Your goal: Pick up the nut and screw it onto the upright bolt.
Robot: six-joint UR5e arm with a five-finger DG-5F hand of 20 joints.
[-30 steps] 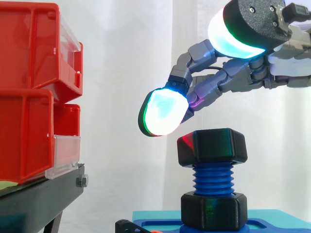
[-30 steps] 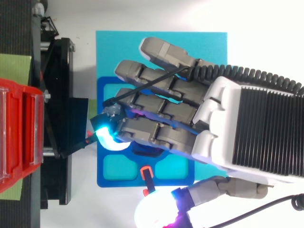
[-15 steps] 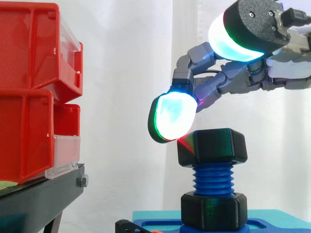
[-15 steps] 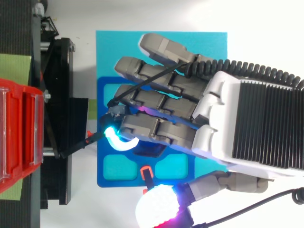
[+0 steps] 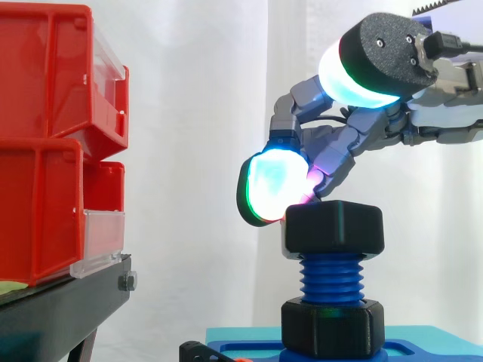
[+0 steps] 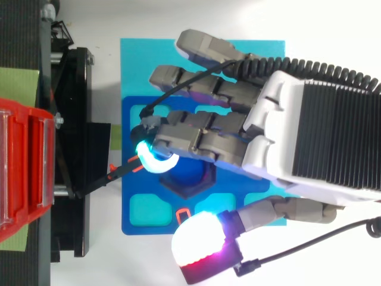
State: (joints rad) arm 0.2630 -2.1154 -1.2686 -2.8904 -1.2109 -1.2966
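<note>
A black hex nut (image 5: pixel 333 230) sits on top of the upright blue bolt (image 5: pixel 332 277), with bare thread showing below it. A second black nut (image 5: pixel 332 326) rests at the bolt's foot on the blue base plate (image 6: pixel 143 223). My hand (image 6: pixel 315 131) hovers over the bolt from the right. Its fingers bend down, and one glowing fingertip (image 5: pixel 272 187) touches the top nut's upper left edge. The thumb's pad (image 6: pixel 199 238) is held well off to the side, clear of the nut. From above, the bolt's blue end (image 6: pixel 189 173) shows beside the fingers.
Stacked red bins (image 5: pixel 53 143) stand on a black stand (image 5: pixel 60 309) to the left, with a gap between them and the bolt. A teal mat (image 6: pixel 137 65) lies under the base plate. A white curtain hangs behind.
The hand has come down and shifted right, bringing the lit fingertip from left of and above the nut into contact with its upper left edge. From above, the bolt's end is now uncovered.
</note>
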